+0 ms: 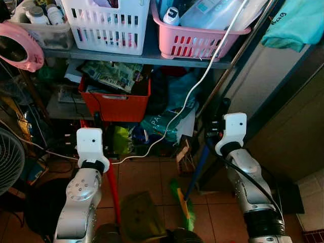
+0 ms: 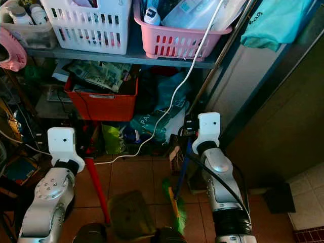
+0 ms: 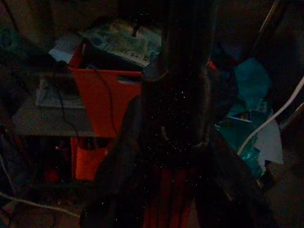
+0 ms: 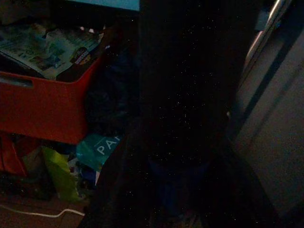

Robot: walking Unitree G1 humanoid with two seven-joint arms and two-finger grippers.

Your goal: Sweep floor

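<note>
My right gripper [image 1: 220, 110] is raised in front of the shelf, shut on the blue handle [image 1: 199, 168] of a broom. The broom's green bristles [image 1: 183, 203] rest on the brown tiled floor between my arms. My left gripper [image 1: 96, 120] is shut on a red handle [image 1: 113, 188] that runs down to an olive-green dustpan [image 1: 137, 216] lying on the tiles. In the dark left wrist view the red handle [image 3: 162, 202] lies between the black fingers. In the right wrist view the blue handle [image 4: 176, 192] is faintly visible.
A cluttered metal shelf [image 1: 152, 56] stands straight ahead, with a red bin [image 1: 115, 105], a pink basket [image 1: 195, 44] and a white basket [image 1: 109, 26]. A white cable [image 1: 193, 91] hangs down to the floor. A fan [image 1: 9, 163] is on the left, and a dark door [image 1: 293, 131] on the right.
</note>
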